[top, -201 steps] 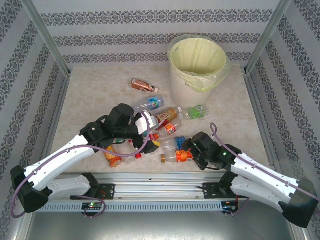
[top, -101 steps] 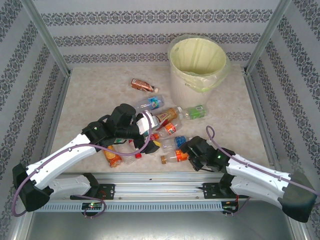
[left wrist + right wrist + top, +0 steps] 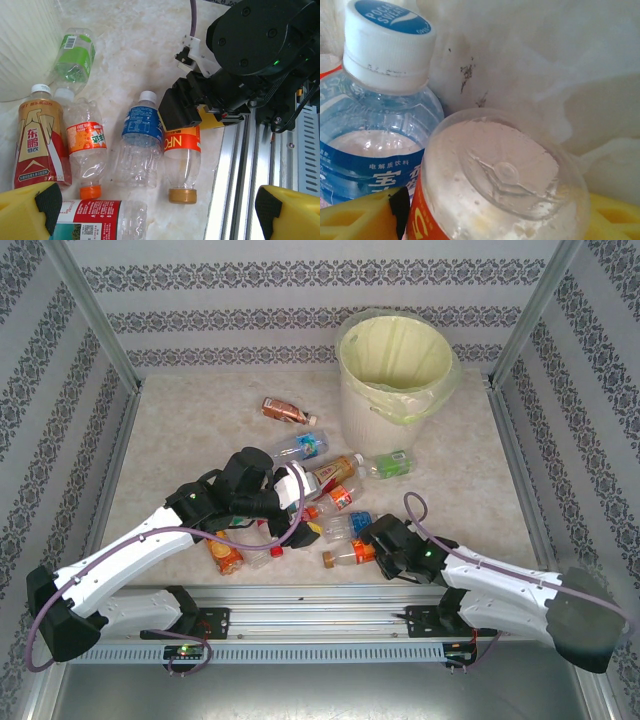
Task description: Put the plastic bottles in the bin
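Bottles (image 3: 322, 502) of clear plastic lie in a loose heap on the marbled table (image 3: 180, 430), reaching right up to the bin (image 3: 368, 410), a round cream bucket lined with a thin pale-green bag. The right gripper (image 3: 490, 222) straddles the base end of the orange-labelled bottle (image 3: 182, 150), which lies on its side with its brown cap pointing away. The yellow pads sit against both flanks, though I cannot tell whether they are actually squeezing it. Just beside it lies the blue-labelled bottle (image 3: 141, 125) (ribbed, crumpled, white-capped). The left gripper (image 3: 159, 209) hangs over the heap with its jaws spread wide, holding nothing.
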